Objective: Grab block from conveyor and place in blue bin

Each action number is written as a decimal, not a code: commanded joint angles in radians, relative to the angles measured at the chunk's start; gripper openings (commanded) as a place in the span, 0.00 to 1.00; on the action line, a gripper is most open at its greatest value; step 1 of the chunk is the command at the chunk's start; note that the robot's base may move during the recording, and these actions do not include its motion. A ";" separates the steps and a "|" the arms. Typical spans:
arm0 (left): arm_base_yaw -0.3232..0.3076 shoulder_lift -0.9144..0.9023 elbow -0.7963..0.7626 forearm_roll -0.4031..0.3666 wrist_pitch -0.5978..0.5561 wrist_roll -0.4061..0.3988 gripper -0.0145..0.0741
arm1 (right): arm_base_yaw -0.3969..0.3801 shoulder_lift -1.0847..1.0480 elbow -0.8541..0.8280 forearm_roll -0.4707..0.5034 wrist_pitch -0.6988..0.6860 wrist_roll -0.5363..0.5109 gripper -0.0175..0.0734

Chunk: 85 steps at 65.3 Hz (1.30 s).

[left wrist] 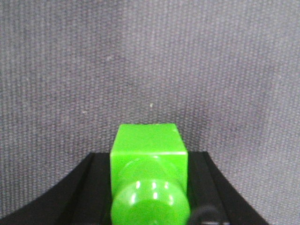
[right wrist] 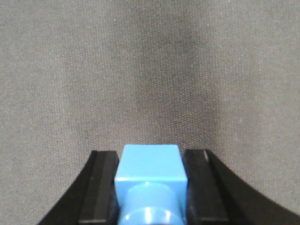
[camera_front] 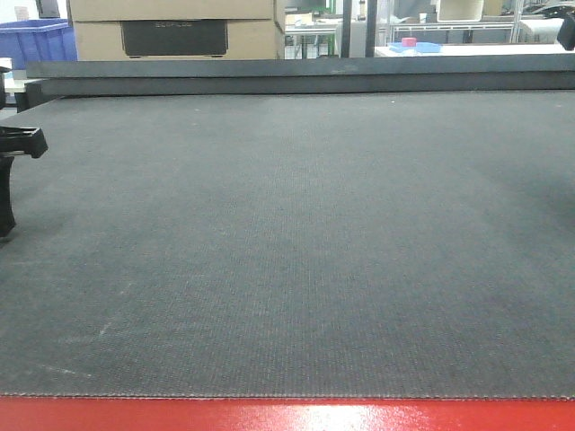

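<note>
Only the front view shows the blue bin (camera_front: pixel 36 40) (far left) and the dark woven table's red strip (camera_front: pixel 287 415). Left wrist view: the left claw (left wrist: pixel 149 159) grasps the green block (left wrist: pixel 147 138) between its fingers. The right claw (right wrist: pixel 150 157) clamps 1 blue block (right wrist: pixel 150 166).

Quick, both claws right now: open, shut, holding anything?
Left claw: closed on the green block.
Right claw: closed on a blue block.
</note>
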 commanded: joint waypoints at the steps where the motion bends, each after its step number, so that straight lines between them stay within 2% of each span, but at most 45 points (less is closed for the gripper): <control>1: 0.000 -0.009 -0.018 0.004 0.032 -0.003 0.09 | 0.001 -0.014 -0.005 -0.011 -0.007 -0.001 0.02; 3: 0.000 -0.017 -0.023 0.003 0.040 0.008 0.04 | 0.001 -0.022 -0.005 -0.011 -0.015 -0.001 0.02; 9: 0.000 -0.051 -0.025 0.001 0.037 0.038 0.04 | 0.001 -0.043 -0.005 -0.011 -0.022 -0.016 0.02; 15: 0.000 -0.112 -0.002 -0.028 0.021 0.091 0.04 | 0.001 -0.080 0.019 -0.011 -0.037 -0.101 0.02; 19: 0.000 -0.184 0.050 -0.069 -0.058 0.130 0.04 | 0.001 -0.116 0.060 -0.011 -0.097 -0.134 0.02; 29: 0.000 -0.356 0.223 -0.118 -0.291 0.130 0.04 | 0.001 -0.218 0.204 -0.011 -0.280 -0.142 0.02; 43: 0.000 -0.615 0.515 -0.125 -0.633 0.130 0.04 | 0.001 -0.418 0.445 0.019 -0.554 -0.142 0.02; 52: 0.000 -0.756 0.647 -0.125 -0.772 0.130 0.04 | 0.001 -0.574 0.561 0.035 -0.691 -0.142 0.02; 68: 0.000 -0.953 0.694 -0.125 -0.770 0.130 0.04 | 0.001 -0.748 0.594 0.035 -0.706 -0.142 0.02; 85: 0.000 -1.151 0.694 -0.125 -0.799 0.130 0.04 | 0.001 -0.913 0.594 0.035 -0.795 -0.142 0.02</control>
